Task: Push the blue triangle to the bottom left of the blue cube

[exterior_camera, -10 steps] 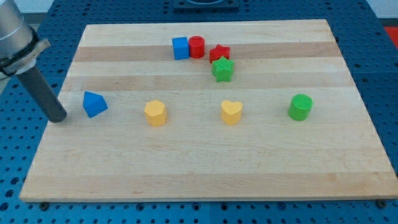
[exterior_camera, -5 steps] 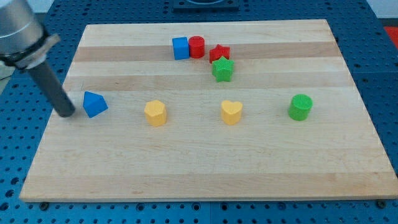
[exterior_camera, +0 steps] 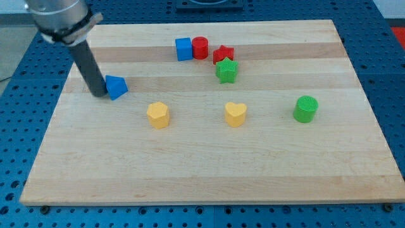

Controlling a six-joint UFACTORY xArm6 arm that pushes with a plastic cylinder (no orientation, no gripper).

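Observation:
The blue triangle (exterior_camera: 116, 87) lies on the wooden board (exterior_camera: 209, 158) at the view's left. My tip (exterior_camera: 100, 93) touches the triangle's left side. The blue cube (exterior_camera: 183, 49) stands near the view's top centre, up and to the right of the triangle, with a red cylinder (exterior_camera: 200, 47) touching its right side.
A red star (exterior_camera: 223, 55) and a green star (exterior_camera: 226, 70) sit right of the cylinder. A yellow hexagonal block (exterior_camera: 158, 114) and a yellow heart (exterior_camera: 236, 114) lie mid-board. A green cylinder (exterior_camera: 305, 109) stands at the right.
My tip has moved right and up, reached the blue triangle and pushed it up and to the right. The other blocks have not moved.

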